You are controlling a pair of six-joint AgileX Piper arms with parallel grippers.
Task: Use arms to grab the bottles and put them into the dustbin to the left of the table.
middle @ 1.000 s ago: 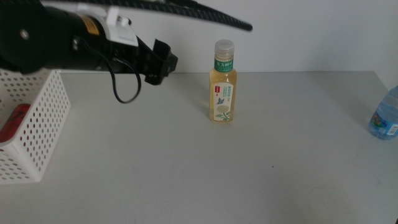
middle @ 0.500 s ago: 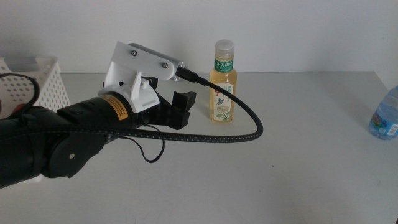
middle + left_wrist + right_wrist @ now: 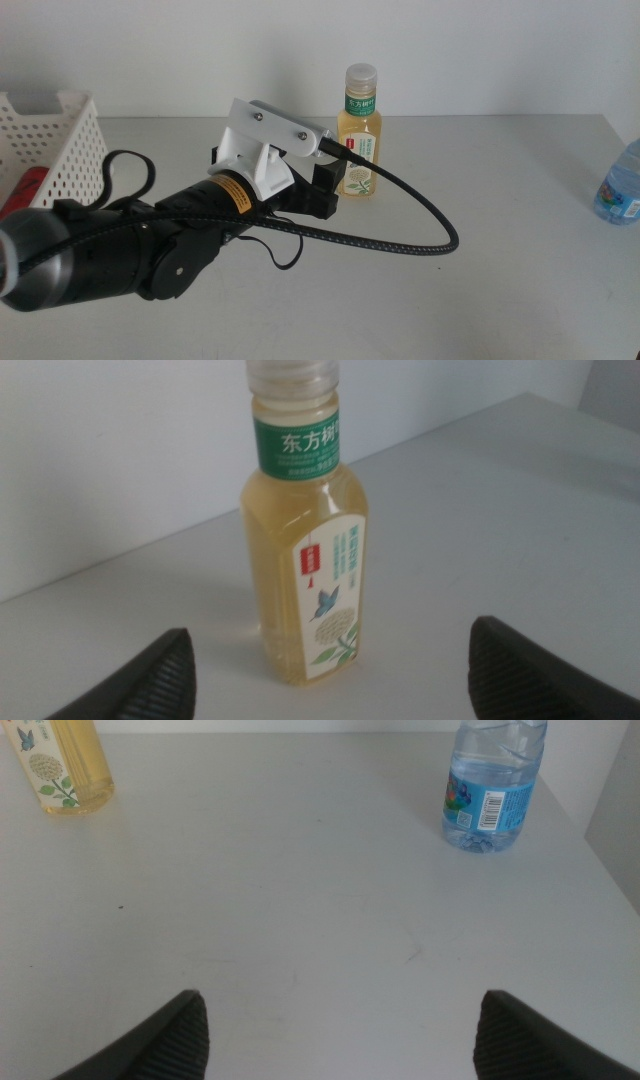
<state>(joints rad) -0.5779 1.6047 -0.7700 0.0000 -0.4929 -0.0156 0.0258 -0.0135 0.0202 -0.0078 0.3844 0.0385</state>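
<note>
The pale yellow tea bottle (image 3: 359,130) stands upright at the back middle of the table (image 3: 480,290). My left gripper (image 3: 325,190) is open and empty, just short of the bottle on its left. In the left wrist view the bottle (image 3: 303,550) stands centred ahead of the left gripper (image 3: 332,642). The small water bottle (image 3: 622,185) stands at the right edge. A red cola can (image 3: 25,190) lies inside the white dustbin (image 3: 75,140) at the left. My right gripper (image 3: 340,1005) is open and empty over bare table and out of the middle view.
A black cable (image 3: 420,215) loops from the left wrist out over the table to the right of the arm. The right wrist view shows the water bottle (image 3: 492,785) and the tea bottle's base (image 3: 60,765) far ahead. A white wall backs the table.
My left arm has swung down from high over the dustbin and moved right across the table, bringing its open gripper close to the tea bottle. The bottles have not moved.
</note>
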